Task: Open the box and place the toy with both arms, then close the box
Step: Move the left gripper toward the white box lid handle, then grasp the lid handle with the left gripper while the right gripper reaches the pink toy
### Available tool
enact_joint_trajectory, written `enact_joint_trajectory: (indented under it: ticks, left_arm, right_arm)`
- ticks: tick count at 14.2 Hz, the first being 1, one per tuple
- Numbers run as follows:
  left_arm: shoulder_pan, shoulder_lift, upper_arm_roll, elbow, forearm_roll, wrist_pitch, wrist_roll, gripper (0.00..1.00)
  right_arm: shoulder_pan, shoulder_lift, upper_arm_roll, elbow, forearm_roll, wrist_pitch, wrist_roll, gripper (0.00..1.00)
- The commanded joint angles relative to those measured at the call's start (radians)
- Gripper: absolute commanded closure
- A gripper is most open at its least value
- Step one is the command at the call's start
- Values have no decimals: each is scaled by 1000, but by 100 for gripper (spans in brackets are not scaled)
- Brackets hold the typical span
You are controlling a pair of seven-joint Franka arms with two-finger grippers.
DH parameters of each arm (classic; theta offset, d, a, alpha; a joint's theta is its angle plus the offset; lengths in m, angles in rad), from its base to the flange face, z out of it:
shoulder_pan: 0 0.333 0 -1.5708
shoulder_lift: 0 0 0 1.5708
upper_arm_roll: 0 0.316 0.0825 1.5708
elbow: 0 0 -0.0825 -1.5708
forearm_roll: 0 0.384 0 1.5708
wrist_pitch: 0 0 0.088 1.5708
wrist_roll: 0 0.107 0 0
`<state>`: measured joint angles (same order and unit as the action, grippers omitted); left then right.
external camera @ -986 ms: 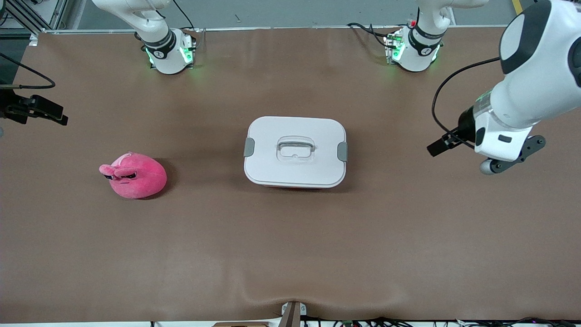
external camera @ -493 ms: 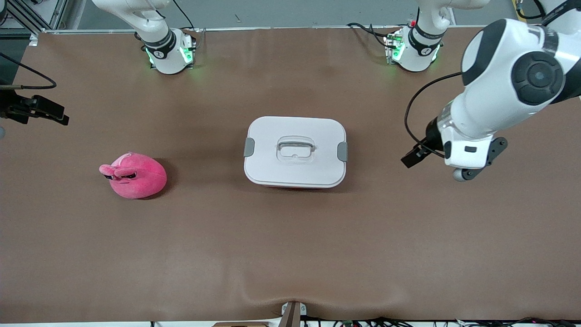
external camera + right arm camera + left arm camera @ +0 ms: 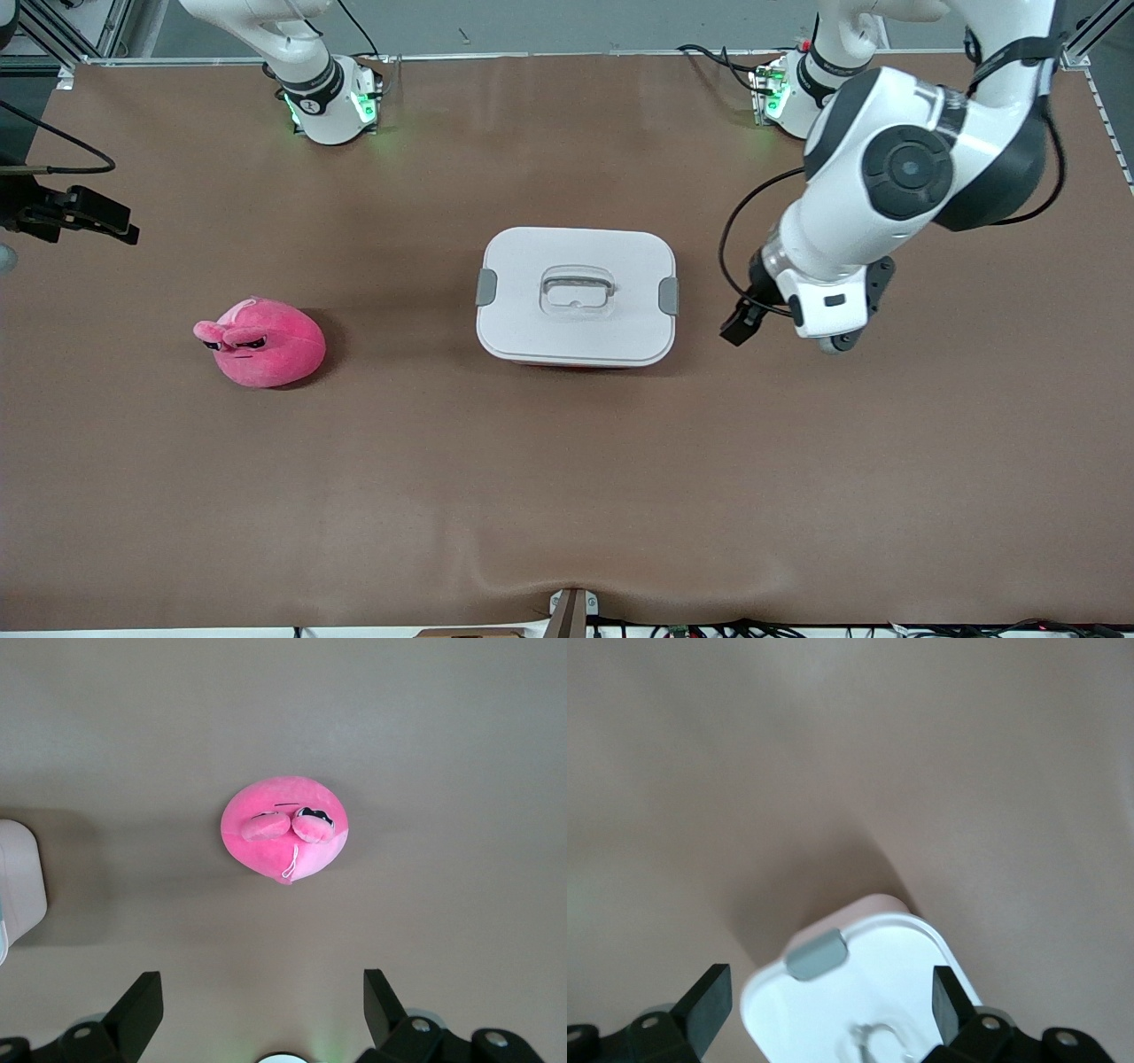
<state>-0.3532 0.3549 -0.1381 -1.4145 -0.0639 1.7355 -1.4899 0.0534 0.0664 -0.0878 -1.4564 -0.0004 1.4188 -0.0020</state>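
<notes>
The box [image 3: 576,297] stands shut at the table's middle, with a white lid, a grey clip at each end and a clear handle [image 3: 578,291]. The toy [image 3: 261,343], a pink plush blob, lies on the table toward the right arm's end. The left arm [image 3: 886,177] holds its hand over the table beside the box's end. The left gripper [image 3: 831,992] is open and empty, with the box [image 3: 868,992] and its grey clip [image 3: 818,955] showing between the fingers. The right gripper [image 3: 264,992] is open and empty, high over the table, with the toy [image 3: 283,835] below it.
The brown table mat [image 3: 567,478] is bare around the box and toy. The two arm bases [image 3: 332,102] stand at the table's back edge. A dark part of the right arm's wrist [image 3: 80,217] shows at the table's edge. The box's corner shows in the right wrist view [image 3: 18,877].
The left arm has swung in from the table's end toward the box, and its hand now hangs close beside the box's clip. The right arm, box and toy have stayed put.
</notes>
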Motion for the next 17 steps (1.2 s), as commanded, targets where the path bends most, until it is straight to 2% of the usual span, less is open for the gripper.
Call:
enact_joint_trajectory:
  ticks: [1, 6, 9, 11, 14, 17]
  left_arm:
    - [-53, 36, 8, 31, -19, 41, -149, 0]
    - [-147, 87, 8, 31, -20, 153, -399, 0]
    - [-205, 125, 11, 31, -17, 222, -490, 0]
    - [-225, 153, 11, 31, -17, 263, -574, 0]
    - [-279, 206, 11, 31, -17, 295, -711, 0]
    - [-279, 200, 11, 29, -40, 299, -782, 0]
  right_arm:
    - [17, -2, -6, 5, -21, -4, -1, 0]
    - [34, -2, -3, 4, -16, -44, -12, 0]
    - [40, 38, -6, 5, -27, -89, -307, 0]
    - [29, 39, -6, 4, -27, -83, -325, 0]
    - [28, 93, -4, -9, -11, -81, -372, 0]
    - [29, 136, -4, -27, 2, -29, -452, 0]
